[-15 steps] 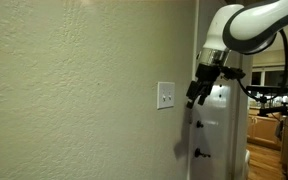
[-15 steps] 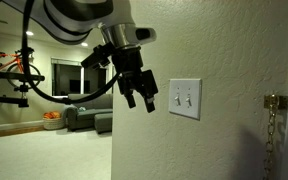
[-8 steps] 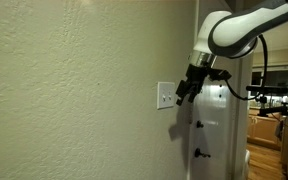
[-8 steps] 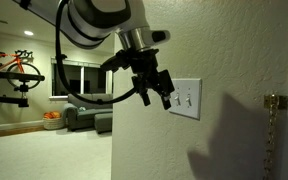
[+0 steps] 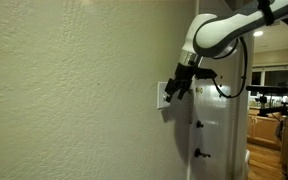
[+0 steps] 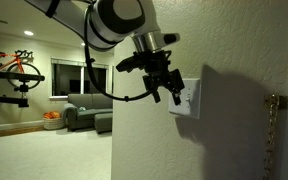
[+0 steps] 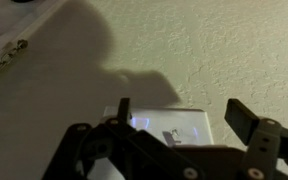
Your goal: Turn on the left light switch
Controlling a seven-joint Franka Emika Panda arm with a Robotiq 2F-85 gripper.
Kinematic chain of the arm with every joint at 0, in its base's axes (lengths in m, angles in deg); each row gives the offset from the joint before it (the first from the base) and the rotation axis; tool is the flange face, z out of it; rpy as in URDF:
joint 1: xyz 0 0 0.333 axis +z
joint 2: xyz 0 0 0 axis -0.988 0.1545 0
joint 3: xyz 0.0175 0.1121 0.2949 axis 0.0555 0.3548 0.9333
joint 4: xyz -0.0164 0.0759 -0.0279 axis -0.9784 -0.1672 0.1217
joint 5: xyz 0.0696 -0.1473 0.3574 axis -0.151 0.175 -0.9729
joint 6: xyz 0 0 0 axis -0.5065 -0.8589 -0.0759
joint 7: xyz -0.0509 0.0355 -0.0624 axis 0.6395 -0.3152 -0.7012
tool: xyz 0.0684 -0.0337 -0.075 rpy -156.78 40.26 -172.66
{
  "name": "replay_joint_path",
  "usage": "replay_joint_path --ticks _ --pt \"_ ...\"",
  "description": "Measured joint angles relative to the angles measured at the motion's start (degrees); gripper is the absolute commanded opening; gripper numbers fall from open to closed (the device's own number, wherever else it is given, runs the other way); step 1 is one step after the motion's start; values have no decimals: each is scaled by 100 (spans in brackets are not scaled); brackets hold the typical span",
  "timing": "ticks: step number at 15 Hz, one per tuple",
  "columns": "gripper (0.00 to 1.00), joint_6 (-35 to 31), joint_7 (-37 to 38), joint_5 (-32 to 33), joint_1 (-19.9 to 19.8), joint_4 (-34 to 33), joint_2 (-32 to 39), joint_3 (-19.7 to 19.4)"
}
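Observation:
The small white switch plate (image 5: 161, 95) sits on the textured wall near the wall's corner, and it shows in both exterior views (image 6: 192, 101). My gripper (image 5: 173, 89) is open and empty, right up against the plate. It covers the plate's left part in an exterior view (image 6: 168, 90), so the left light switch is hidden there. In the wrist view the plate (image 7: 184, 124) lies between my spread fingers (image 7: 246, 118). One small toggle (image 7: 169, 135) shows on it; I cannot tell which toggle it is, or whether I touch it.
A white door with a dark knob (image 5: 197, 153) stands just past the wall's corner. A brass door chain (image 6: 272, 108) hangs beside the plate and also shows in the wrist view (image 7: 4, 64). A lit living room with a sofa (image 6: 79, 118) lies beyond.
My gripper has moved across to the switch plate, from beside it to right over it, and its shadow now falls on the wall beside the plate. It is starting to close.

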Motion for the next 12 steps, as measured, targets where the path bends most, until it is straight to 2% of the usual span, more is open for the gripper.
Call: replay_joint_path --ticks 4,7,9,10,12 --pt "42 0 -2 -61 1 -367 320 0" --pt "34 0 -14 -140 2 -555 489 2" --pt "21 0 -26 -163 3 -657 564 3" --pt "11 0 -28 -167 3 -697 589 4" --pt "7 0 -48 -168 4 -757 602 5"
